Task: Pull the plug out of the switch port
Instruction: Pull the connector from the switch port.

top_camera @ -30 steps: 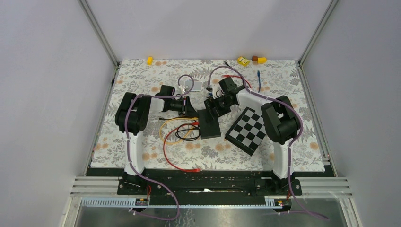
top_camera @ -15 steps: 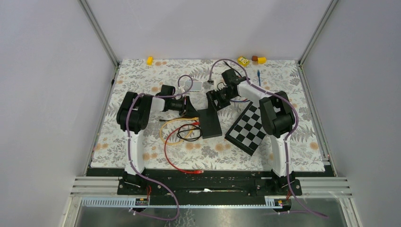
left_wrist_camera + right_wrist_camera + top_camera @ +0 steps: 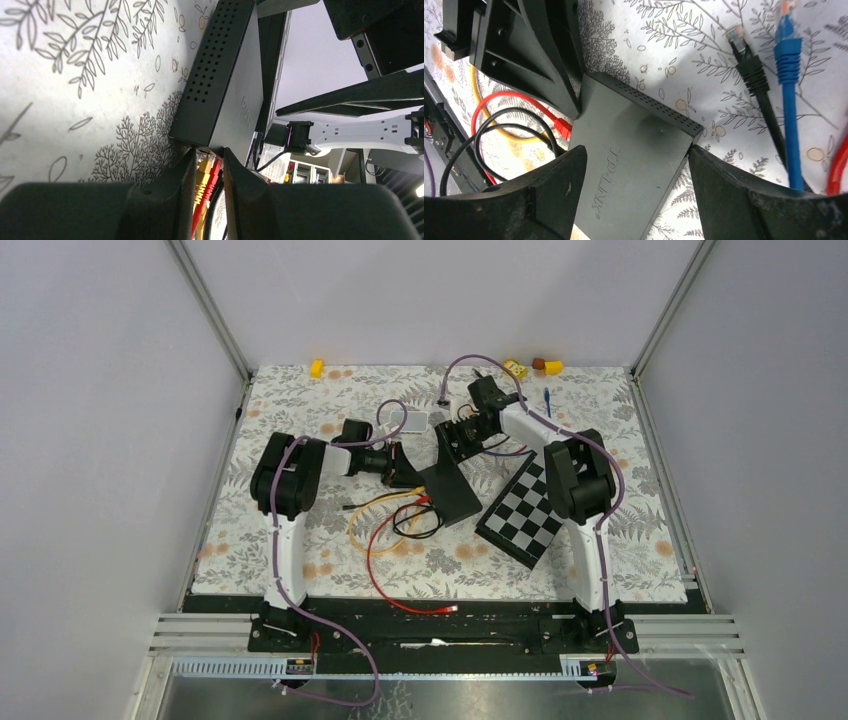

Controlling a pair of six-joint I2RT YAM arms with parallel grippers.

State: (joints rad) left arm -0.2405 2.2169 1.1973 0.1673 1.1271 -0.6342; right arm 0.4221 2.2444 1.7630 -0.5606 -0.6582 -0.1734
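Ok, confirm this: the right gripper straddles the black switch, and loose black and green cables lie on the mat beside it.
Not quite. The right wrist view shows the right gripper straddling the black switch, but lying beside the black cable is a blue cable, not a green one.

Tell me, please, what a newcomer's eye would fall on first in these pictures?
The black switch in the middle, worked from both sides: the left gripper is slightly open by the yellow and red plugs at its port end, while the right gripper straddles its far end. Next, the checkerboard to its right and the red cable looping toward the near edge.
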